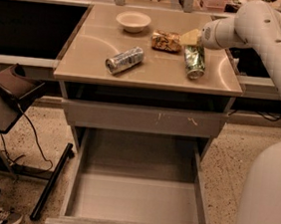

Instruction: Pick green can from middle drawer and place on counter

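Observation:
The green can (194,62) lies on its side on the tan counter (150,70), near the right edge, with one silver end facing the front. My gripper (191,37) is right behind the can's far end, at the tip of the white arm (259,26) that reaches in from the right. It still holds the can. The middle drawer (136,198) is pulled wide open below, and its grey floor is bare.
On the counter are a silver-grey can (124,60) lying at the left, a pale bowl (133,20) at the back and a brown snack bag (166,40). A shut drawer front with scratch marks (145,118) sits above the open drawer. A dark chair (12,88) and a black pole (52,180) are on the left.

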